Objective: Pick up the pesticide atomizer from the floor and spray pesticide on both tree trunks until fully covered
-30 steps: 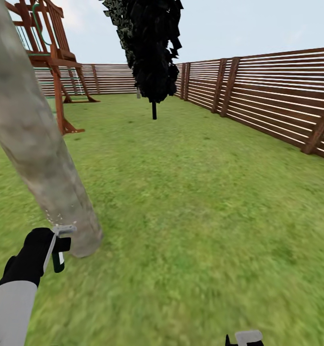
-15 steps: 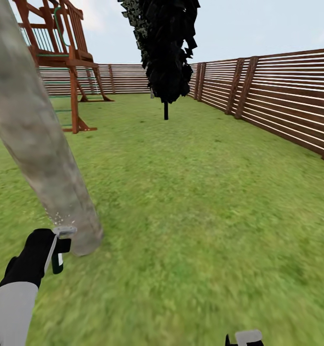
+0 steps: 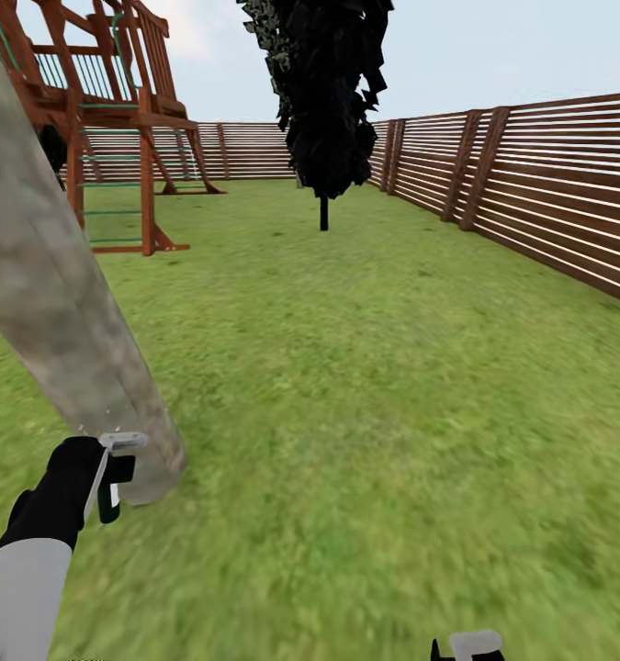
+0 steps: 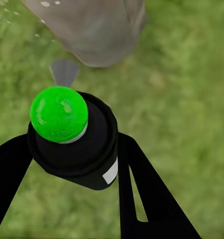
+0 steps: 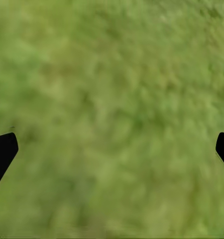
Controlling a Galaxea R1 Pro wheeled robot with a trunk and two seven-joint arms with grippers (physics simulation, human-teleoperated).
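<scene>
- Left hand (image 4: 74,164) grips the spray bottle (image 4: 77,149), upright, green top (image 4: 58,113).
- Tree trunk (image 3: 62,312) stands just ahead, leaning; nozzle faces its base.
- Right hand (image 5: 112,149), spread open, hangs over grass (image 3: 392,413).

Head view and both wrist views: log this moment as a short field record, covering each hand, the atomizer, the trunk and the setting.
left hand: shut on the atomizer
atomizer: dark bottle, green top, white label, pointed at the trunk base
tree trunk: pale grey-brown, close ahead of the left hand
pesticide: a few white specks on the bark
right hand: open, over grass
setting: lawn, slat fence, wooden play frame, dark tree
</scene>
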